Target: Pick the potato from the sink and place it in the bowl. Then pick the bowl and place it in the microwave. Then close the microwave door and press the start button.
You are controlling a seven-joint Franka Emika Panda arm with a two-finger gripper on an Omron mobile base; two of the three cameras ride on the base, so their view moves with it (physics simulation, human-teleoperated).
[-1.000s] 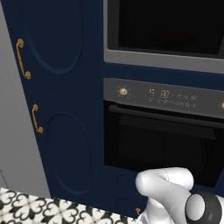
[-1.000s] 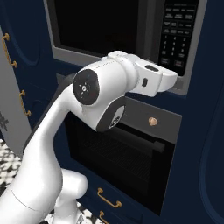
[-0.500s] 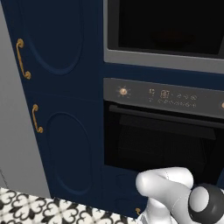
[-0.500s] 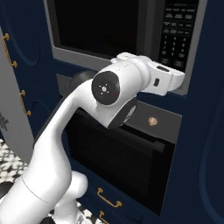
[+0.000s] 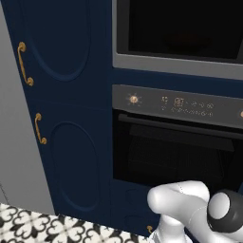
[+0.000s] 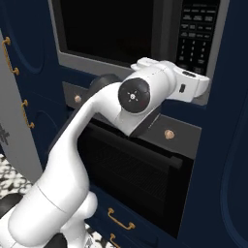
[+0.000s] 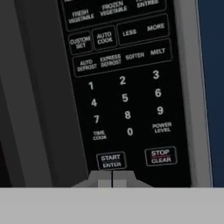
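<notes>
The white arm [image 6: 72, 160] is raised from the base, bent at the elbow and stretched forward at about chest height. The claw [image 7: 112, 180] is held level with its two fingertips pressed together, nothing being gripped between them.

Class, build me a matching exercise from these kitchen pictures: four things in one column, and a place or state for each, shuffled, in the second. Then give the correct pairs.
Things
1. START/ENTER button
2. STOP/CLEAR button
3. microwave door
4. oven

Places or states
A. closed, with a black glass pane
B. directly below the microwave, with a knob and display panel
C. just above the shut jaws of the gripper in the hand view
D. at the keypad's bottom, under POWER LEVEL

Pairs: 1-C, 2-D, 3-A, 4-B
</notes>
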